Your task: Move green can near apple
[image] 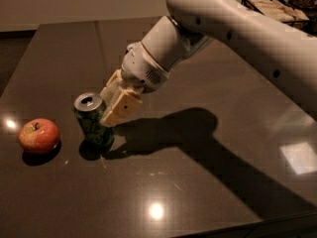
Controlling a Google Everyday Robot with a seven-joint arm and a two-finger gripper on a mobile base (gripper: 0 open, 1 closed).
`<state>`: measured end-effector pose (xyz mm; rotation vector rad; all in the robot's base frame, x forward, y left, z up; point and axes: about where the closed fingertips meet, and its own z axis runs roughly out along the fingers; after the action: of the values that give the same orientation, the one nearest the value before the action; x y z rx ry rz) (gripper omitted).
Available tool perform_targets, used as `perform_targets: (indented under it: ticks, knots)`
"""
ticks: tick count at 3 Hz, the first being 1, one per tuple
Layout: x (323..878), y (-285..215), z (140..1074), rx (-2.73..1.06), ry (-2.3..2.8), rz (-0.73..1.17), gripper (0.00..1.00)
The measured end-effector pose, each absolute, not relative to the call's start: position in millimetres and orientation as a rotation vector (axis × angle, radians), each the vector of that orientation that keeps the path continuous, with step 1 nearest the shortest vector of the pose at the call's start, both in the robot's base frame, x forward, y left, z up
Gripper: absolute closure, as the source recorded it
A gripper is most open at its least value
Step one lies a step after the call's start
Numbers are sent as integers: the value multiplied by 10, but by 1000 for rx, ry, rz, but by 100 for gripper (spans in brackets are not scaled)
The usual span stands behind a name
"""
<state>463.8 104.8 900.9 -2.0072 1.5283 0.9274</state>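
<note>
Pinches the upright green can (92,125) in the claw (110,117), at three o'clock of the apple (39,136). Might topple and roll across the desk (198,187) if released leaning.

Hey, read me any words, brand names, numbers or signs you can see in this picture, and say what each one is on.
No text here can be read.
On the green can: pale markings on its side, too blurred to read.
On the apple: no sticker or lettering shows.
On the gripper, closed on the upright can right of the apple: no lettering shows.
</note>
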Motion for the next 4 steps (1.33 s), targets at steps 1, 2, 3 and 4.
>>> perform_targets:
  ticks: [1,2,3,4]
  knots:
    - [4610,1011,8969,-1960,1510,915,82]
    - [4605,1019,8967,-1960,1508,913,58]
    - [4594,1034,8968,-1963,1505,914,36]
    - [4583,1049,8969,-1967,1502,914,13]
